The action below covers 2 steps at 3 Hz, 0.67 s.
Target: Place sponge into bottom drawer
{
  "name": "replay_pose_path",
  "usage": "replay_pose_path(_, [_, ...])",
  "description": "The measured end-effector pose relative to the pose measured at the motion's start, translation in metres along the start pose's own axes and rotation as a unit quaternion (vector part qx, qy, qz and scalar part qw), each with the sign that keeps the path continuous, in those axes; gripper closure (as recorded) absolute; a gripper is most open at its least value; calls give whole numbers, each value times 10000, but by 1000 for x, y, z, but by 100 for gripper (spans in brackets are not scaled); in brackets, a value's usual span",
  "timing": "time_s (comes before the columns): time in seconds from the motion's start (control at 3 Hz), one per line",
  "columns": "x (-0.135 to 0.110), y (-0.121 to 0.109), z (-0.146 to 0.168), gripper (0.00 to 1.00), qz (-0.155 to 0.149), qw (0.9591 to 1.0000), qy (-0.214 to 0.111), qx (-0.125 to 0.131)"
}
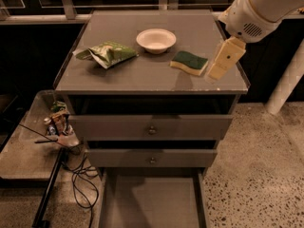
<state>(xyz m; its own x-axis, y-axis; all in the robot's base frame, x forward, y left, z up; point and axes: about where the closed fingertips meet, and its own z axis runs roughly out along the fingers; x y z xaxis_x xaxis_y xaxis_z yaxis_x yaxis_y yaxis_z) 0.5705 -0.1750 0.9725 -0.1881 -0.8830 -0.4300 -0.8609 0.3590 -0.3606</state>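
The sponge [189,62], dark green on top with pale yellow foam below, lies flat on the grey cabinet top [142,75], right of centre. The gripper [222,61] hangs from the white arm at the upper right, just right of the sponge and a little above the cabinet top, near its right edge. It holds nothing. The bottom drawer [153,201] is pulled out at the cabinet's foot, and its flat grey floor is bare.
A white bowl [156,40] stands behind the sponge. A green-and-white snack bag [107,53] lies at the left. Two narrower drawers [151,128] with round knobs are shut. A low side shelf [28,141] with clutter and cables stands at the left. A white post [286,80] stands at the right.
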Motion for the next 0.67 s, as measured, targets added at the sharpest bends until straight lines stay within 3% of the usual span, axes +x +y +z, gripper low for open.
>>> replay_pose_path(0.67, [-10,-35,34,0,106,9989,-361,-281])
